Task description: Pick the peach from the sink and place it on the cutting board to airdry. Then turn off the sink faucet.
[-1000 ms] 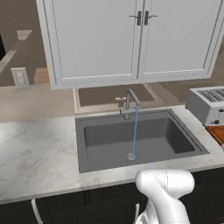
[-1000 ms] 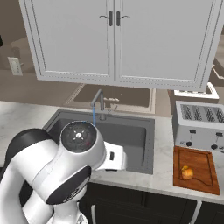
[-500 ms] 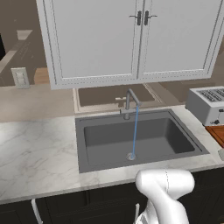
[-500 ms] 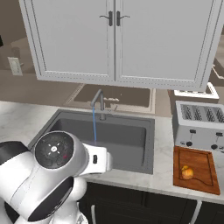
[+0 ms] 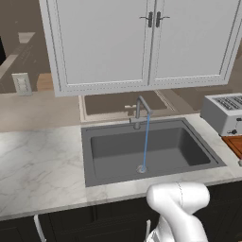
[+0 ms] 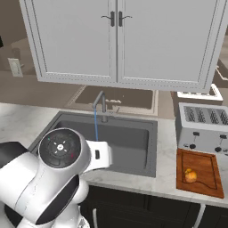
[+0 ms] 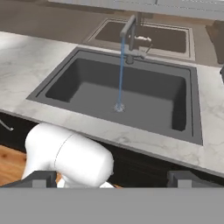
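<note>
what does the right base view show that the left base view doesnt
The right base view alone shows the peach lying on the cutting board, the whole board from end to end, and the front of the toaster with its knobs. The left base view alone shows more of the marble counter left of the basin, and a far sliver of the board at its right edge. Both show the sink, the sink faucet with a thin blue stream running down to the drain, the white cabinet doors above and the wall outlet.
</note>
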{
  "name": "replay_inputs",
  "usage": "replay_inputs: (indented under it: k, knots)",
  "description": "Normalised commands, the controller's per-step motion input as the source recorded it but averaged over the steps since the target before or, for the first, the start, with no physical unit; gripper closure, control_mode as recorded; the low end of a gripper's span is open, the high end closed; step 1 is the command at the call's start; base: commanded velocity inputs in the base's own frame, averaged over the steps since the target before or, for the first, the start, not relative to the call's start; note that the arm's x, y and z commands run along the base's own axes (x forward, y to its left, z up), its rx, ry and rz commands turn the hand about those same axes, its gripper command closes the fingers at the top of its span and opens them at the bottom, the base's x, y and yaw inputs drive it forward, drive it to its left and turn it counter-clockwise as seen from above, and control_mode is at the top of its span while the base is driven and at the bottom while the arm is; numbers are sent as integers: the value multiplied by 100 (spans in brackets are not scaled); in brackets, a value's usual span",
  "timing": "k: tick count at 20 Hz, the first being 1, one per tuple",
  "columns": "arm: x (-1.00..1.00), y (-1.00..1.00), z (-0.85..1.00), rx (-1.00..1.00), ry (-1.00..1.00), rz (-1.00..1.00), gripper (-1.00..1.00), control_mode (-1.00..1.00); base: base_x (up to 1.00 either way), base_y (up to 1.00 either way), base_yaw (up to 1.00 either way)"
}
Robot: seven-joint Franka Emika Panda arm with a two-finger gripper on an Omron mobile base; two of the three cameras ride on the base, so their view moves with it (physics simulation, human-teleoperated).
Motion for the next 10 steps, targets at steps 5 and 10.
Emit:
replay_inputs:
  k: [5, 10]
  knots:
    - [0, 0, 10, 0, -1, 15, -100, -100, 0, 0, 0]
    - [0, 7, 1, 0, -5, 15, -100, -100, 0, 0, 0]
